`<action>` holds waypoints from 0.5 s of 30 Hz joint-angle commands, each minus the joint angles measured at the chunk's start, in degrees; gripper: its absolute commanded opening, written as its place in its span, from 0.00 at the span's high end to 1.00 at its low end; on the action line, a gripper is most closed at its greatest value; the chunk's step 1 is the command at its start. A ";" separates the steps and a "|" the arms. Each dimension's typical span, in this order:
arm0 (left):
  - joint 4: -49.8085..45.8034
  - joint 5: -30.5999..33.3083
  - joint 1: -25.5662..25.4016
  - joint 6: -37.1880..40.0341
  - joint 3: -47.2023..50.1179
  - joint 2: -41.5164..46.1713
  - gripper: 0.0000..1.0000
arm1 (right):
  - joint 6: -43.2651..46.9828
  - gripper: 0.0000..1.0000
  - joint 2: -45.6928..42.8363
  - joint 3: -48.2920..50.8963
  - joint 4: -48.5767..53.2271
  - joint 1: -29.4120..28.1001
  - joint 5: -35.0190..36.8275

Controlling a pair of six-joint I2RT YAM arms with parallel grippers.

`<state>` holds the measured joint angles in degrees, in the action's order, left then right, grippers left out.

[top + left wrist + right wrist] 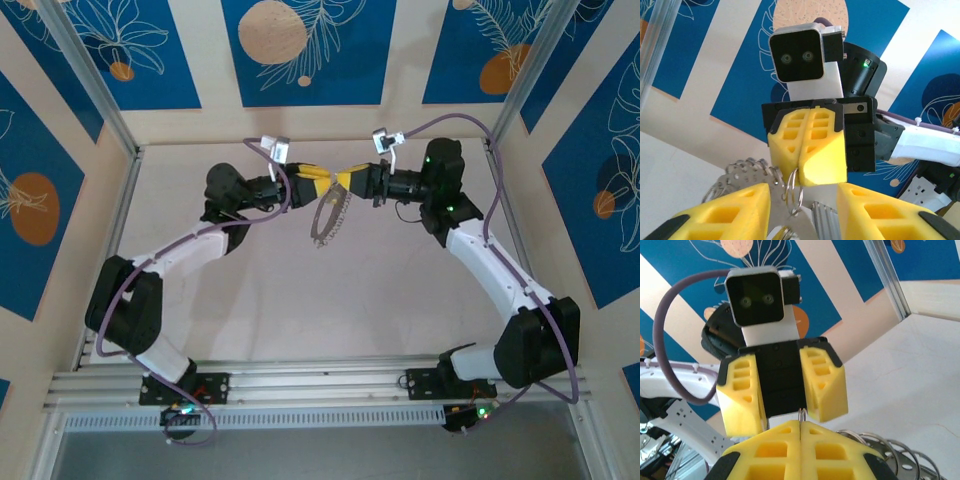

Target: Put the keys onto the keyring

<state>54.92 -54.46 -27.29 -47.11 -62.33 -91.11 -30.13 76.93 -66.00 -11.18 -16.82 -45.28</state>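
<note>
Pinching one steel loop [794, 187] of the keyring [328, 215] between fingers pressed fully together, the right gripper [350, 180] holds the bunch up off the table [400, 310]. This lets the other loops dangle freely below it instead of lying flat, where nothing could be threaded through them. The left gripper [312, 181] faces it nose to nose, the two nearly touching above the middle of the table. Its fingers stand apart with nothing clamped: in the right wrist view the two yellow pads sit either side of a dark gap, and in the left wrist view they flank the pinched loop from below. The pose reads as a handover, with one arm fixing the ring at a steady height and angle while the other lets go, its jaws wide enough to straddle the loop. Low in the left wrist view, between the left fingers, a pale ridged metal piece [821, 222] sits close against the loop. Whether it is the shaft of the key or another part of the keyring cannot be told, and a yellow-orange head would be hard to separate from the yellow fingers around it. Judged from this, the threading is not yet finished. The loop is thin and the hanging bunch is free to swing, so any push from the left side would likely twist the ring in the right gripper's hold rather than open it.
</note>
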 commanded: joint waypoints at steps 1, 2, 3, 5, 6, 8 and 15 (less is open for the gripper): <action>-6.82 -4.24 1.81 6.04 -3.01 2.69 0.58 | 5.56 1.00 0.86 -3.54 7.04 1.53 -5.25; -9.17 -4.74 2.19 7.70 -3.45 3.04 0.57 | 6.08 1.00 1.26 -4.25 8.09 2.23 -6.09; -11.76 -5.20 2.55 9.41 -4.06 3.37 0.56 | 6.80 1.00 1.66 -4.84 9.12 2.63 -6.99; -17.39 -6.27 2.89 13.30 -5.58 3.74 0.55 | 8.54 1.00 2.31 -6.12 11.60 3.01 -8.25; -21.27 -6.74 2.86 15.91 -6.65 3.77 0.55 | 10.03 1.00 2.93 -7.19 13.60 3.08 -9.32; -28.79 -7.37 2.86 21.01 -8.86 3.68 0.54 | 12.73 1.00 4.08 -9.09 17.47 3.02 -10.63; -48.86 -9.10 2.85 34.35 -15.18 1.95 0.54 | 19.50 1.00 8.42 -15.00 27.65 2.95 -13.58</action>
<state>17.28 -61.04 -24.75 -21.67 -74.61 -89.21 -15.07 84.38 -78.17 10.28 -13.85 -55.02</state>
